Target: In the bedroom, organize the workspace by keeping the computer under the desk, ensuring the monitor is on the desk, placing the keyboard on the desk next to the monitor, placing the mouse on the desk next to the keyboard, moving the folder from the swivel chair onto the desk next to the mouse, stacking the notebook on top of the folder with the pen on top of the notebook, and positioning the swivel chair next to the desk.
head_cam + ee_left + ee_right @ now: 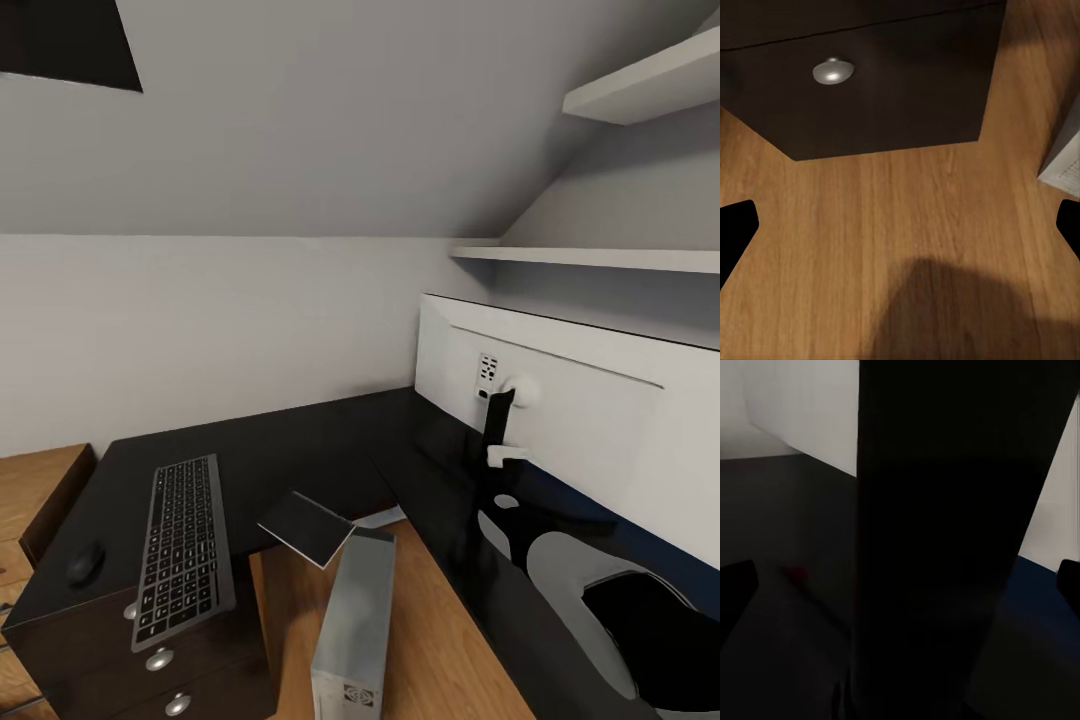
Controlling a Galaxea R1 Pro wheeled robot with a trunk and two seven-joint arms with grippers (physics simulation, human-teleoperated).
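The black keyboard [185, 555] lies on the left wing of the black desk [300, 450], and the dark mouse [86, 563] sits beside it. On the right wing stands the white monitor [570, 420], seen from behind, on its black stand [497, 415]. The grey computer tower [350, 630] stands on the floor by the desk's inner corner. A dark flat rectangle [305, 527], folder or notebook, juts over the desk edge. My left gripper [900, 229] hangs open over the floor. My right gripper [900, 585] is open, with a broad dark upright shape [945, 510] close in front.
A dark drawer unit with silver knobs [159, 659] sits under the keyboard; one knob [832, 71] shows near my left gripper. White shelves [600, 258] run along the right wall under the sloped ceiling. My right arm [610, 590] reaches over the desk. Wooden floor [440, 650] lies between.
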